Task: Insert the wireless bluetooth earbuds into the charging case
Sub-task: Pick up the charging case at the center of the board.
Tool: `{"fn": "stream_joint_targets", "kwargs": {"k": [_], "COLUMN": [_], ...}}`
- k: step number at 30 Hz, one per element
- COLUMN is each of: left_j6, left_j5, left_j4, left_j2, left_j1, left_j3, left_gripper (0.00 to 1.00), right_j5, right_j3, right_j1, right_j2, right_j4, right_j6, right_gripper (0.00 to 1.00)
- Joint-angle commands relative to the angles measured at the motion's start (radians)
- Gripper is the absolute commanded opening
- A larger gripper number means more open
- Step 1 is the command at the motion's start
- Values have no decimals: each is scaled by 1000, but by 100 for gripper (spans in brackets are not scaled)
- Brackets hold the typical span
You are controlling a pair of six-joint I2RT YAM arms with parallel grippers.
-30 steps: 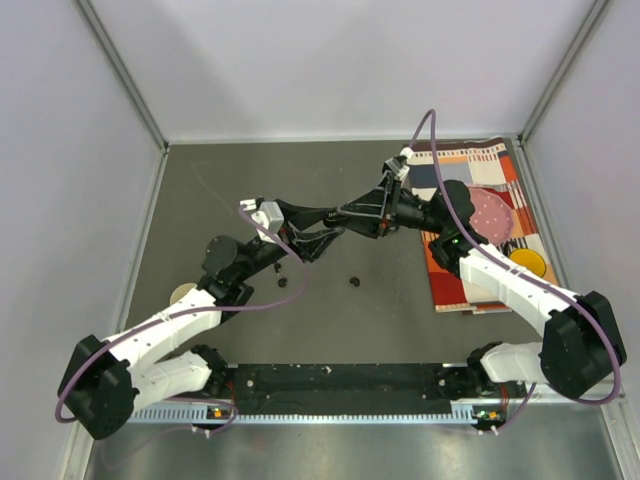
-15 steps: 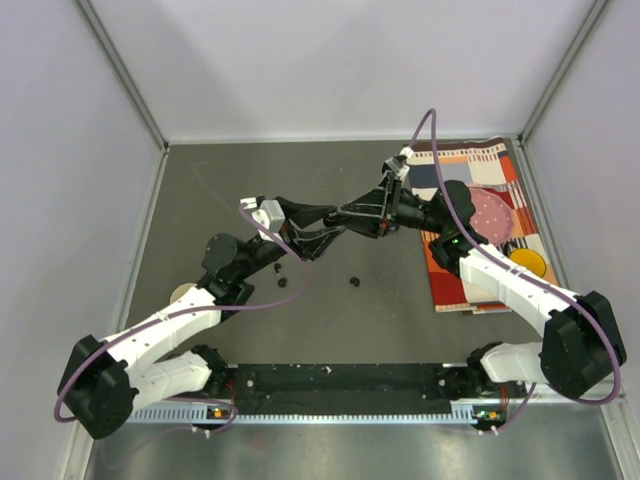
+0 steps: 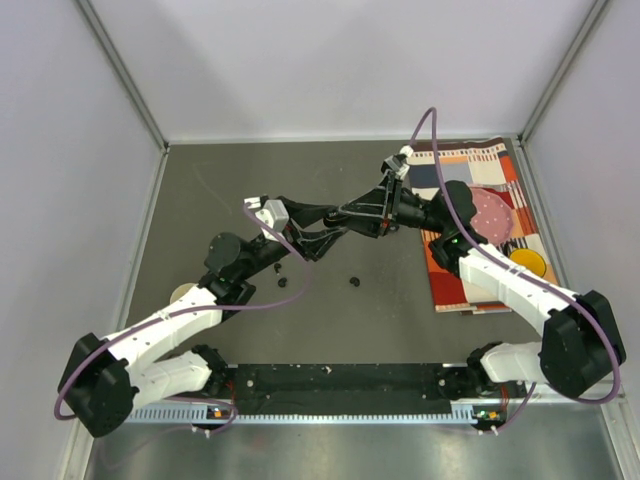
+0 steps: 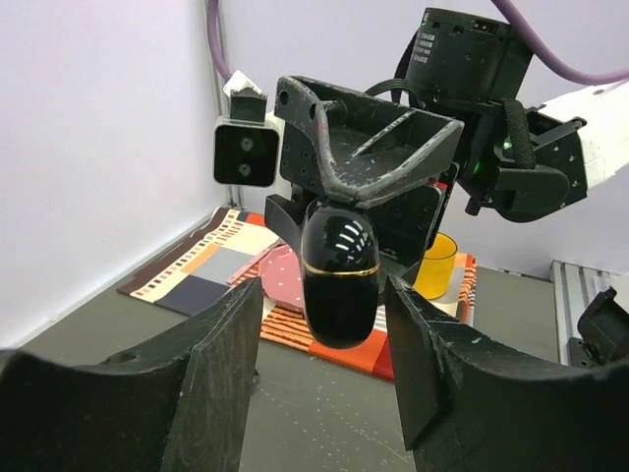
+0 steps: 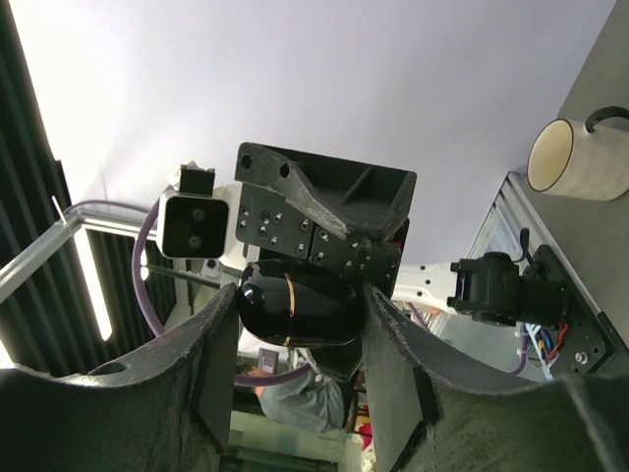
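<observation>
From above, an earbud [image 3: 352,281] lies left of the patterned mat [image 3: 480,215], well apart from both grippers. Your left wrist view shows the left gripper [image 4: 324,287] spread either side of the charging case [image 4: 340,280]. Your right wrist view shows the right gripper [image 5: 300,295] pinching it.

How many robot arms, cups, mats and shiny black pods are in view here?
Robot arms: 2, left arm and right arm
Cups: 2, cream mug and yellow cup
Mats: 1, patterned mat
Pods: 1, black pod
Total: 6
</observation>
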Motion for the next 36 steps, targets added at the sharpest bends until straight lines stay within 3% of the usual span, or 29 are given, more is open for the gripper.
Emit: {"fn": "stream_joint_targets", "kwargs": {"k": [1,7,15,22,25,31,32,36], "left_j6": [11,11,17,22,25,30,33,43], "left_j5": [-16,-17,-39,-40,-37,-40,-39,-36], "left_j4": [30,28,24,25,16,10,7,-8], "left_j2": [2,12,8,10,13,13,15,16], "left_j1": [-8,-18,-24,-31,-31,-35,-36,-36], "left_j3": [50,50,41,53,59,56,56,56], "left_gripper": [58,58,37,47,44,28,21,9], "right_j5": [-6,-6,-9,-9,-7,-4,-4,2], "right_j3": [5,4,7,9,7,12,13,27], "right_j1": [11,11,10,11,11,10,11,11], "right_j2": [4,4,2,-1,-1,-6,-6,-18], "right_j4": [63,68,57,19,17,-3,-24,-43], "right_j6": [9,6,1,-24,-25,-42,-47,-86], "right_gripper": [14,14,14,14,14,14,14,18]}}
